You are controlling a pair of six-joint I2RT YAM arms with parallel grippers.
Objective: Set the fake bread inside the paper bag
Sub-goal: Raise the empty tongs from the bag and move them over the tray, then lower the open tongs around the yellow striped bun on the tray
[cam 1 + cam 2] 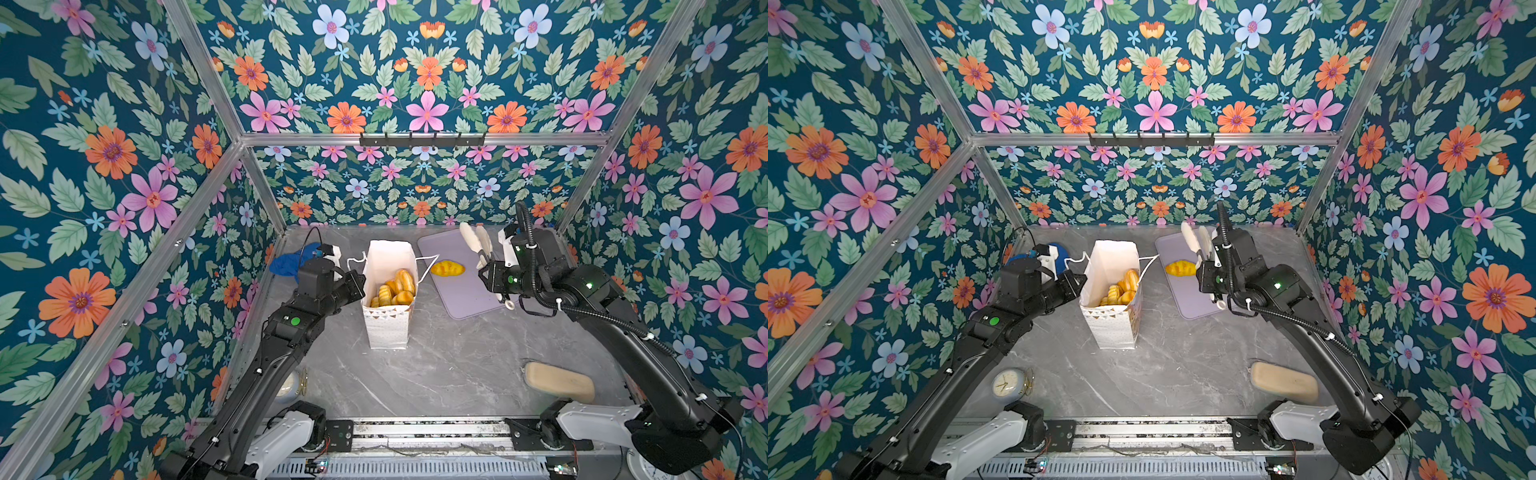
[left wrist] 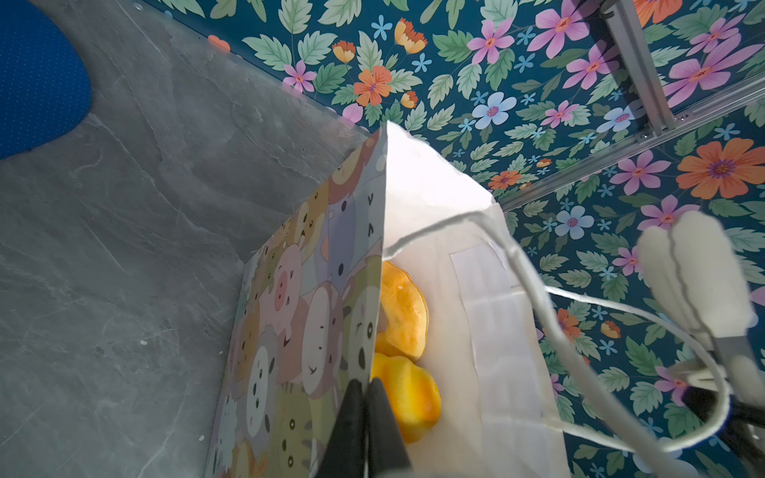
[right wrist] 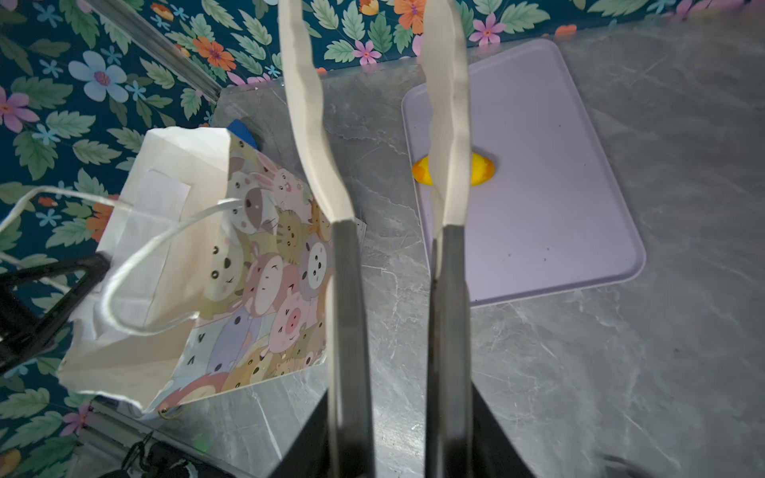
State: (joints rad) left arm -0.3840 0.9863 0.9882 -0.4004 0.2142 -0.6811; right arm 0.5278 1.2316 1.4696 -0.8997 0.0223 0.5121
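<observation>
The fake bread [image 1: 395, 291] is mostly inside the paper bag [image 1: 386, 332]. Several glossy yellow and golden-brown pieces are heaped in its bottom, visible through the open top in both top views. A single yellow pastry [image 1: 447, 268] lies outside the bag on a lilac tray [image 1: 465, 296], near the tray edge closest to the bag.

The bag stands upright on the grey marbled table [image 1: 436, 374], about midway between the left and right edges and nearer the far edge. One cord handle [image 1: 428, 266] hangs out toward the tray. The wrist views show one outer face of the bag printed with cartoon animals.

The left end effector [image 2: 366, 389] is closed on the rim of the bag's left wall. Its two black fingers [image 2: 350, 430] pinch the paper, one inside and one outside.

The right end effector [image 3: 368, 41] hangs above the tray, beside the far right part of the table. The white tips of its tongs are parted with a clear gap. It holds the tongs and touches nothing else.

The tray lies just right of the bag, toward the far right corner. A blue cloth [image 1: 286, 264] sits near the far left corner. A pale beige oblong [image 1: 559, 382] lies near the near right corner, and a small clock [image 1: 1008, 383] stands by the near left edge.
</observation>
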